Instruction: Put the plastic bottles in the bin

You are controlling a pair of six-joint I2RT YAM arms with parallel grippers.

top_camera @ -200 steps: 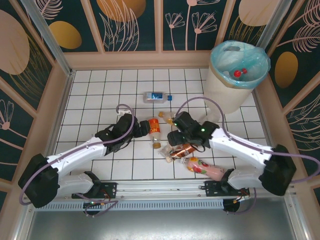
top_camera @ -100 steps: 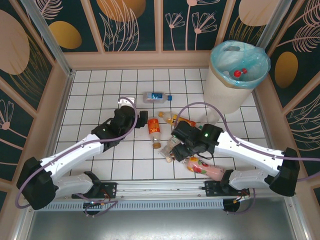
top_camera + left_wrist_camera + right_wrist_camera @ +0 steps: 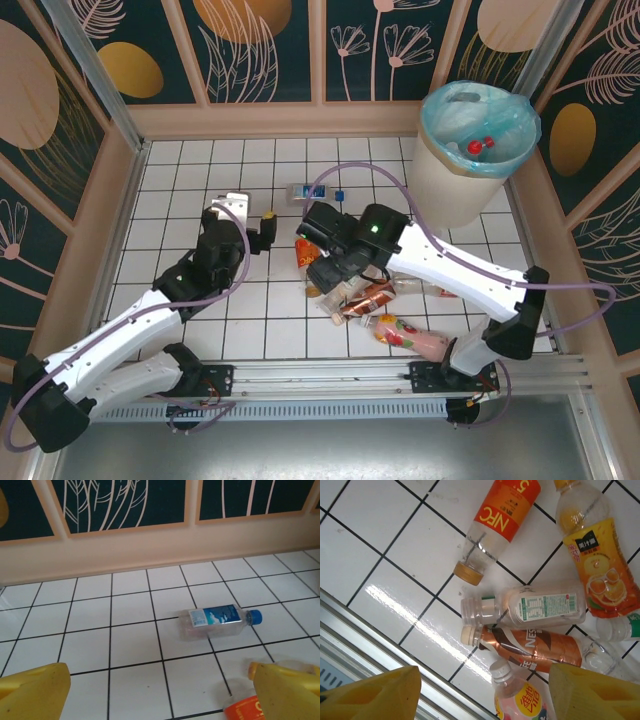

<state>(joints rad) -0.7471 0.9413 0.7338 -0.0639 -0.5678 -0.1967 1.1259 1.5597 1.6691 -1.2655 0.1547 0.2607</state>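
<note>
Near the middle of the counter (image 3: 180,180), the right end effector (image 3: 485,680) hangs released and empty over a huddle of plastic bottles (image 3: 530,647) lying on the white tiles; the left end effector (image 3: 157,680), likewise spread wide and holding nothing, faces a blue-labelled bottle (image 3: 217,621) lying on its side. At the far right corner stands the bin (image 3: 445,182), red caps (image 3: 475,147) showing inside it.

The right hand (image 3: 485,682) had its two yellow fingers (image 3: 370,695) spread wide, gripping nothing. On the white tiled desk (image 3: 370,545) lay a brown-labelled plastic bottle (image 3: 530,649). It touched a white-labelled clear plastic bottle (image 3: 535,607) and a pink-labelled plastic bottle (image 3: 520,705). An orange NFC-labelled plastic bottle (image 3: 495,522) and an orange-juice-labelled plastic bottle (image 3: 592,555) lay higher in the view.
</note>
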